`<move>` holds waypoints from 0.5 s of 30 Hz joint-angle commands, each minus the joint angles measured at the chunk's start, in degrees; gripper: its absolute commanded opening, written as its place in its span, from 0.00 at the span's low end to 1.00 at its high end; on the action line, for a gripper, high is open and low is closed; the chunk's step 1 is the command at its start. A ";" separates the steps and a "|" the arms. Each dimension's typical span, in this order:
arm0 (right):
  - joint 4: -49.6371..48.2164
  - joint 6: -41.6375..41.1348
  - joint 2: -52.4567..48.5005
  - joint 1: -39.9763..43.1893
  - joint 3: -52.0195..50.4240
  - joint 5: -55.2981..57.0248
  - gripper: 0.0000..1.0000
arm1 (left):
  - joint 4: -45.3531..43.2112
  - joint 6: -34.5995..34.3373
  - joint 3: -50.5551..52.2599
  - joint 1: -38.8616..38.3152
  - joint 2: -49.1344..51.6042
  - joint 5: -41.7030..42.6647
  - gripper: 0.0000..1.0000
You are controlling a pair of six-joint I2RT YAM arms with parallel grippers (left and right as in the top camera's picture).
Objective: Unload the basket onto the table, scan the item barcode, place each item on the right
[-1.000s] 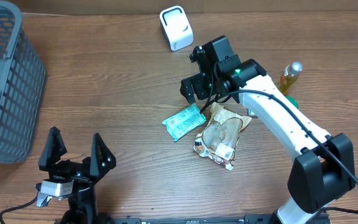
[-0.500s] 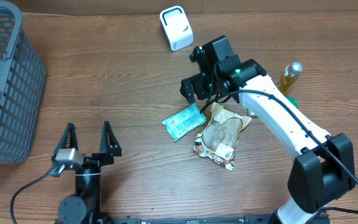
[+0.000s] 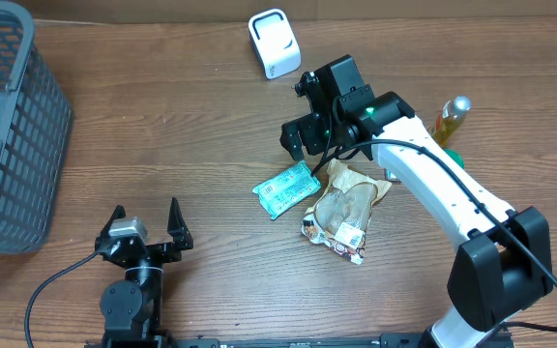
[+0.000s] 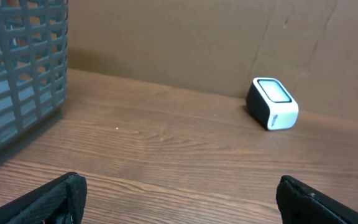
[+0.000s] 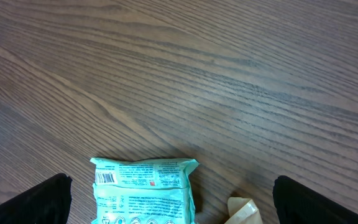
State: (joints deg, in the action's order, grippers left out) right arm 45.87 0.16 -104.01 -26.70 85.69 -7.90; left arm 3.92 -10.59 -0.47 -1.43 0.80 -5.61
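At the far left of the overhead frame stands a grey mesh basket (image 3: 8,126), its wall also filling the left edge of the left wrist view. Lower left, the left gripper (image 3: 145,220) is held well above the wooden table (image 3: 162,116) with its fingers spread wide and nothing between them. It faces up the frame toward the white scanner (image 3: 274,43), which lies near the top edge, just left of centre.

Below the scanner, at mid-frame, lies the green packet (image 3: 286,188), flat on the table. Its long axis runs from lower left to upper right. In the right wrist view a small barcode (image 5: 104,178) shows on the upturned face, near the packet's upper left corner.

The right gripper (image 3: 298,143) hangs just above the packet's upper right end, fingers fully apart and clear of it, holding nothing. The packet is at the bottom edge of its wrist view, so the item lies slightly below and left of the jaws in the overhead frame. The right arm is plainly the nearer one; the left is well apart.

Right of the packet, touching or nearly touching it, is a crumpled brown bag (image 3: 341,208). Further right stands a yellow bottle (image 3: 453,121). The green packet looks the likelier item to scan, judging by where the right gripper hangs
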 commanded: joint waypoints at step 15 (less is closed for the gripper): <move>-0.37 -0.17 0.11 0.09 -0.24 0.35 1.00 | 0.09 5.46 0.20 -0.09 -0.61 0.70 1.00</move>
State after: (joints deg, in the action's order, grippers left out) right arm 45.84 0.16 -104.01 -26.72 85.69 -7.92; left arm 3.95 -5.96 -0.47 -1.43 0.80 -5.39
